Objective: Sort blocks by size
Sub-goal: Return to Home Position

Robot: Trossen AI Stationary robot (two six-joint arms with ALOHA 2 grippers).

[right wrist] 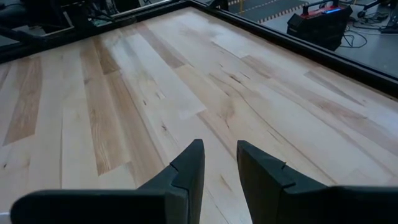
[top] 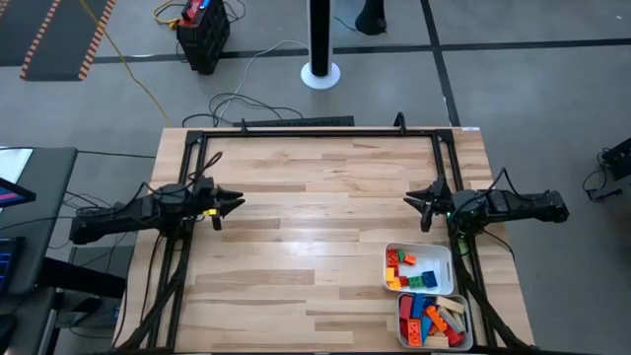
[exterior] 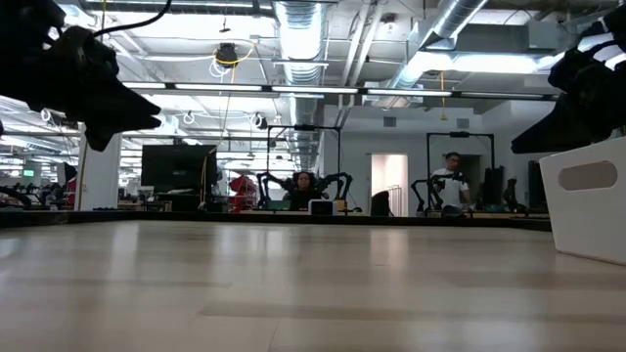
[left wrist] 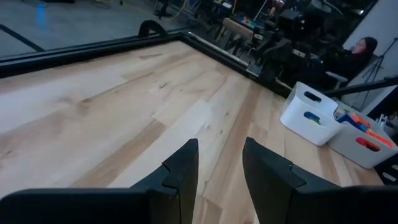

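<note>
The blocks lie in two white trays at the table's near right. The farther tray (top: 418,268) holds short red, orange, yellow, green and blue blocks (top: 410,273). The nearer tray (top: 434,320) holds longer red, blue, orange and tan blocks (top: 440,320). Both trays also show in the left wrist view (left wrist: 309,115). My left gripper (top: 235,205) hovers open and empty over the table's left side. My right gripper (top: 412,199) hovers open and empty over the right side, beyond the trays.
A black frame (top: 315,130) runs along the table's far edge and down both sides. The bare wood between the two grippers (top: 325,227) is free room. People sit at desks in the room beyond the table (exterior: 303,186).
</note>
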